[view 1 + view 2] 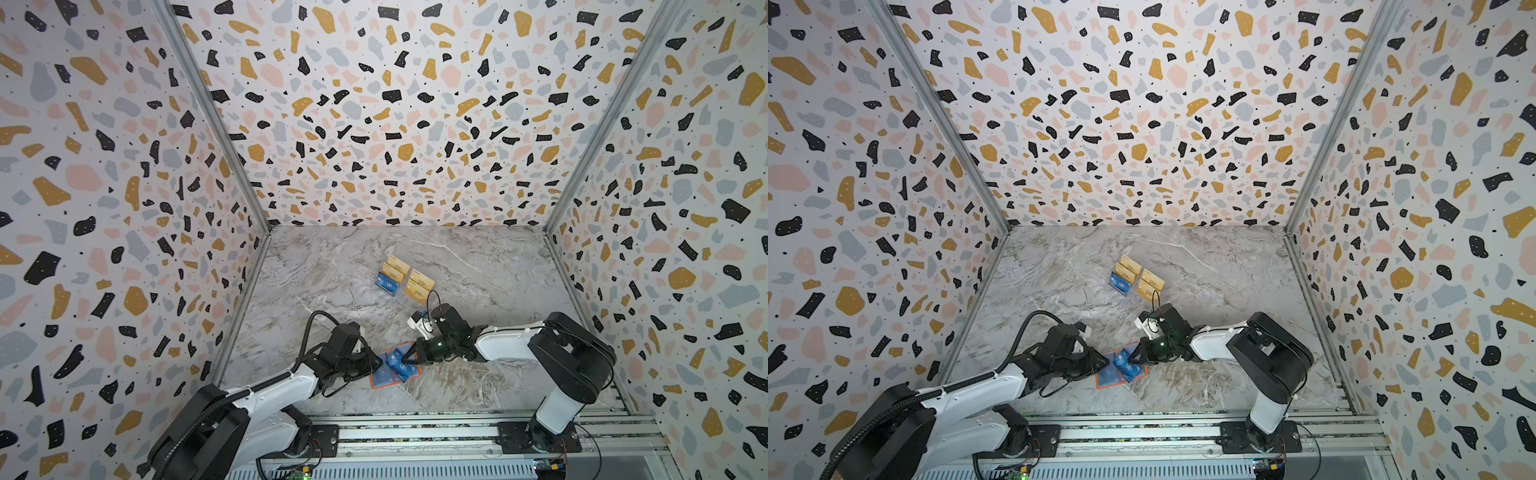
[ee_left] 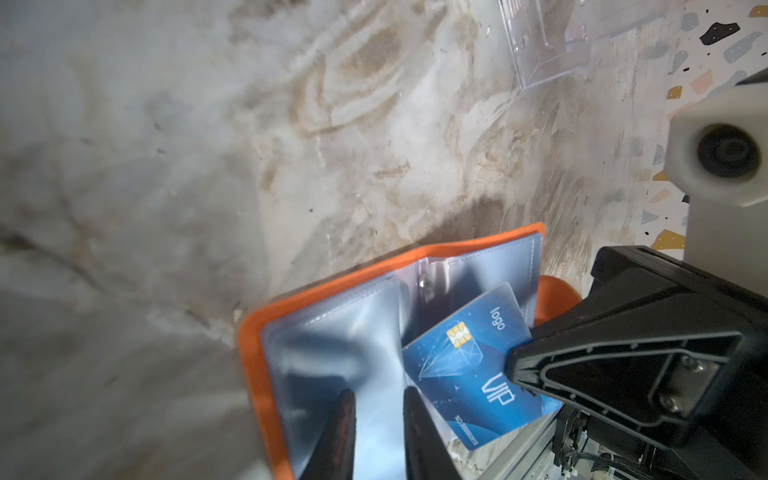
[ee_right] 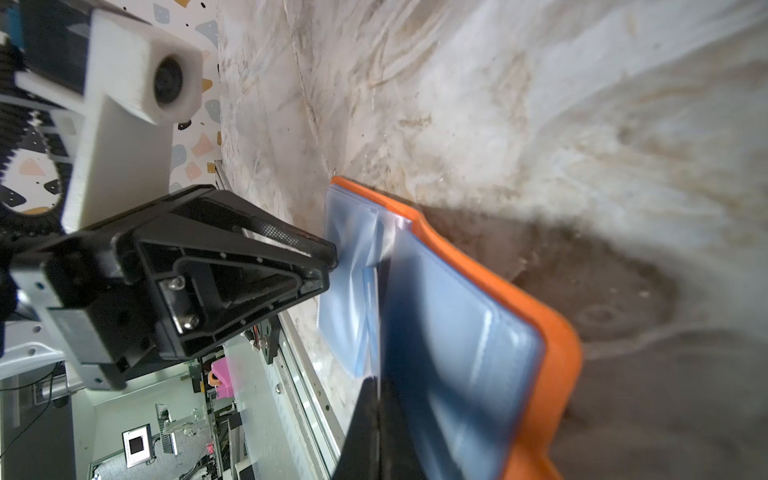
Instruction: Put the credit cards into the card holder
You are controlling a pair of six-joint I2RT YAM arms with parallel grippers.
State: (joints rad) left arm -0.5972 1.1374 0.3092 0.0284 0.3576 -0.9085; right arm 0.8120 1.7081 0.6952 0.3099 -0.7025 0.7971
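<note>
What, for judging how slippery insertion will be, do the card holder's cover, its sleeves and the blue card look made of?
The card holder cover: orange, matte, likely faux leather; soft rounded edge. Its sleeves: clear flexible plastic, glossy; glare streaks, stitched seams. The blue card: stiff glossy plastic, printed; flat, gold chip.

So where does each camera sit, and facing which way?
Top views: high above the near rail, facing down at the table; left arm and right arm show in both top views.
Left wrist: on the left arm, facing the open card holder past the left gripper.
Right wrist: on the right arm, facing the card holder past the right gripper, shut on the blue VIP card.
Shared: both wrist views show the card holder and opposite gripper.
</note>
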